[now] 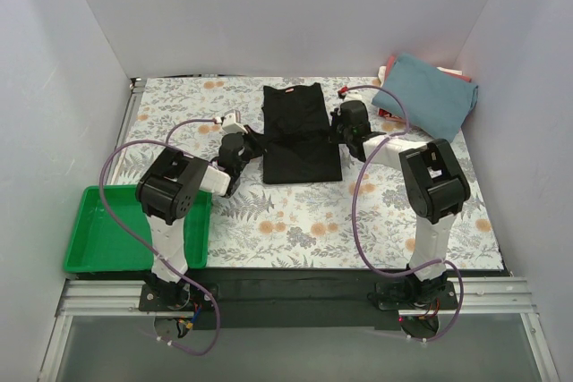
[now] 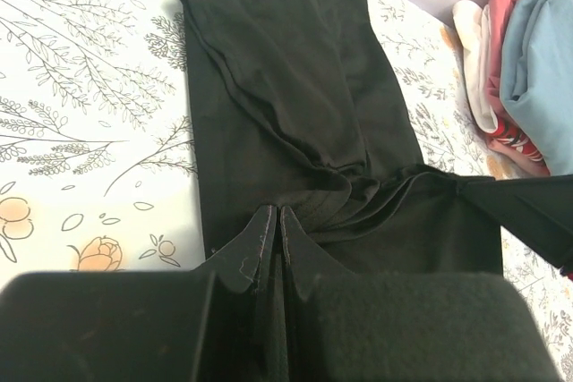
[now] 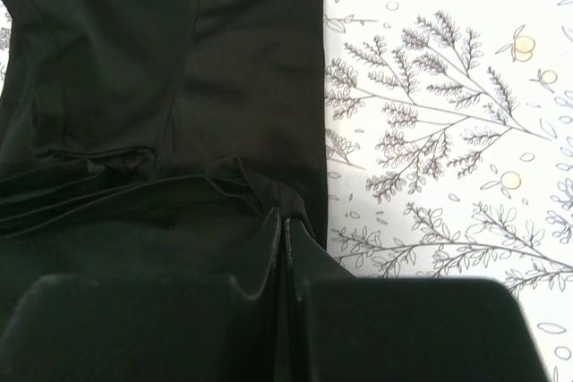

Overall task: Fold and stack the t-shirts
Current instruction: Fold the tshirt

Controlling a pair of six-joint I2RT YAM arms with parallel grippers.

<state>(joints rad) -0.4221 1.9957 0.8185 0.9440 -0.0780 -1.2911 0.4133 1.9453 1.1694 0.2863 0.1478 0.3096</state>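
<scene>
Top external view: black t-shirt (image 1: 300, 131), mid-fold, our left gripper (image 2: 271, 225) and right gripper (image 3: 285, 221) each clenched on its edge; next, we judge, release both sides.

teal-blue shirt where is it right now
In the top view the teal-blue shirt lies in the far right corner of the table, on top of the red and pink shirts, to the right of the black shirt.

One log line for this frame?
phase: folding | left gripper: shut on black shirt | right gripper: shut on same shirt | other shirts: piled far right
</scene>
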